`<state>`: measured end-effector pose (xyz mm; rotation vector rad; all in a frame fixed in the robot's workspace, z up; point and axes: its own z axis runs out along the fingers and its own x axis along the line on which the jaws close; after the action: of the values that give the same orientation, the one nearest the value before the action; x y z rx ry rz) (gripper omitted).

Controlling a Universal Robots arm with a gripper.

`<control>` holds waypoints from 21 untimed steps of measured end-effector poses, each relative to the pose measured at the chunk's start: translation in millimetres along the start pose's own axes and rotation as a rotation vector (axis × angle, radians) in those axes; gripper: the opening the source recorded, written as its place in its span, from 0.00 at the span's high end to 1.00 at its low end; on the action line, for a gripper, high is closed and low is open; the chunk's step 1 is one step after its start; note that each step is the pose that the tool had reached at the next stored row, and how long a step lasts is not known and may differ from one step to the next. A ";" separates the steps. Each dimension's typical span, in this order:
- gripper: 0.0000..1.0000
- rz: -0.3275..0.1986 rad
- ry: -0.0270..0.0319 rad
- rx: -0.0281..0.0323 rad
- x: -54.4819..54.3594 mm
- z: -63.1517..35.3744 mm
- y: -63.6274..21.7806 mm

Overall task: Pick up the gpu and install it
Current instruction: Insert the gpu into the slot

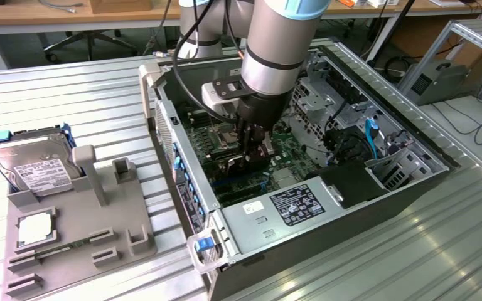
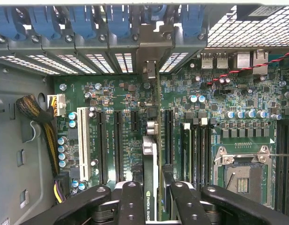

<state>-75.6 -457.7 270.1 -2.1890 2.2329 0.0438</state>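
Claw, exterior view: the claw (image 1: 252,150) is low inside the open computer case (image 1: 182,135), under the arm and above the motherboard (image 1: 290,150). It is set narrow and holds the gpu (image 1: 250,164).
Gpu, exterior view: a dark card on its edge, just under the claw and close over the motherboard.
Outside the case, exterior view: on the exterior view's left is a grey holder (image 1: 82,232). A hard drive (image 1: 36,166) stands in it and a cpu chip (image 1: 36,229) lies flat on it.
Claw, wrist view: the claw (image 2: 153,185) has black fingers (image 2: 133,201) closed on the gpu (image 2: 150,154), one at each face.
Gpu, wrist view: it stands upright between long black slots. Its bracket (image 2: 151,70) reaches the rear openings below the blue clips (image 2: 83,21). I cannot tell if it is seated.
Board, wrist view: a white slot (image 2: 82,140) is on one side of the card and the empty cpu socket (image 2: 243,180) on the other.
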 end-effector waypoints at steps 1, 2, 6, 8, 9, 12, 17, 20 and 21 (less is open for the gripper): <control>0.74 0.000 0.0000 0.0000 0.0 0.0 0.0; 0.74 0.000 0.0000 0.0000 0.0 0.0 0.0; 0.74 0.000 0.0000 0.0000 0.0 0.0 0.0; 0.74 0.000 0.0000 0.0000 0.0 0.0 0.0; 0.74 0.000 0.0000 0.0000 0.0 0.1 0.0; 0.74 0.000 -0.0005 0.0000 0.1 1.4 0.0; 0.74 0.000 -0.0010 0.0000 0.1 1.7 0.0; 0.74 0.000 -0.0024 0.0001 0.1 2.7 0.2; 0.74 0.000 -0.0030 0.0001 0.1 2.8 0.4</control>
<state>-76.0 -457.7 267.2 -2.1876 2.2312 0.0468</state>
